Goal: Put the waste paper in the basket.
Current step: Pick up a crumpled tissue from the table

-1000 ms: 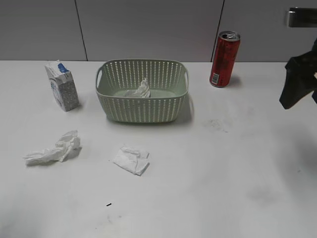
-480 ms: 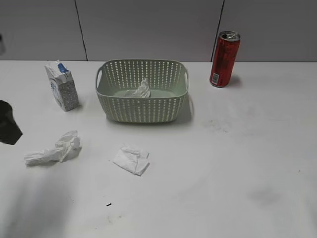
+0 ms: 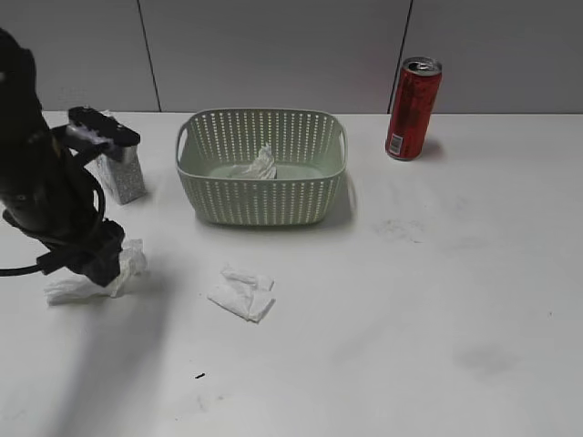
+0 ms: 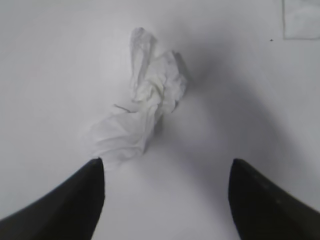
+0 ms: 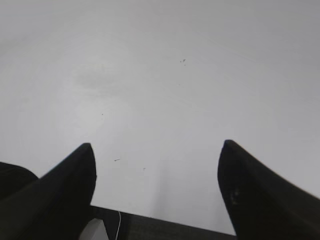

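Note:
The sage-green basket (image 3: 262, 168) stands at the back middle with one white paper wad (image 3: 256, 167) inside. A second wad (image 3: 242, 293) lies flat on the table in front of the basket. A third, long crumpled wad (image 3: 86, 280) lies at the left; it also shows in the left wrist view (image 4: 142, 115). My left gripper (image 3: 91, 264) hangs open just above this wad, the wad ahead of the fingertips (image 4: 90, 185) and not between them. My right gripper (image 5: 156, 167) is open and empty over bare table, out of the exterior view.
A red drink can (image 3: 414, 108) stands at the back right. A white-and-blue speckled carton (image 3: 123, 170) stands at the back left, partly hidden by my left arm (image 3: 36, 173). The table's near edge (image 5: 165, 227) shows in the right wrist view.
My left arm has swung in from the left edge and come down over the left wad. The right arm left the exterior view a second ago. The wads have not moved.

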Motion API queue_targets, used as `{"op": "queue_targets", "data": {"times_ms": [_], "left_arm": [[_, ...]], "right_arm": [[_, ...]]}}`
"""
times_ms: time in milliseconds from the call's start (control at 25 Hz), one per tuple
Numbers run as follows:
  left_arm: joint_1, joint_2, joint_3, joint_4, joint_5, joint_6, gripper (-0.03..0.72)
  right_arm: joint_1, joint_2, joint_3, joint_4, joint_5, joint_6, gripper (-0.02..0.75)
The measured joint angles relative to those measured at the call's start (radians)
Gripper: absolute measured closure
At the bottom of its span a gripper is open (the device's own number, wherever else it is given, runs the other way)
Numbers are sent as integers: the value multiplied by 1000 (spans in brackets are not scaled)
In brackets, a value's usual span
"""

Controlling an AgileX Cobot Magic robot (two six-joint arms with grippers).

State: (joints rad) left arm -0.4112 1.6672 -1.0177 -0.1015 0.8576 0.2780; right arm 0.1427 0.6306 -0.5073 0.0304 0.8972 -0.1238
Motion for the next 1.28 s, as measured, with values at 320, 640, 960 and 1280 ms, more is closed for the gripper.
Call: {"op": "queue_targets", "data": {"times_ms": [320,640,960,1280], "left_arm": [[0,172,-27,50,-110,0,121],[0,250,-28,102,-233,0,121],[-2,278,-39,79,-245,0,218],[-2,277,-39,96,-199,0,651]], "right_arm": [[0,-322,82,0,40,28,165],[0,-551,82,0,42,29,165],[0,-604,82,0,43,30,165],[0,-604,82,0,43,30,165]]}}
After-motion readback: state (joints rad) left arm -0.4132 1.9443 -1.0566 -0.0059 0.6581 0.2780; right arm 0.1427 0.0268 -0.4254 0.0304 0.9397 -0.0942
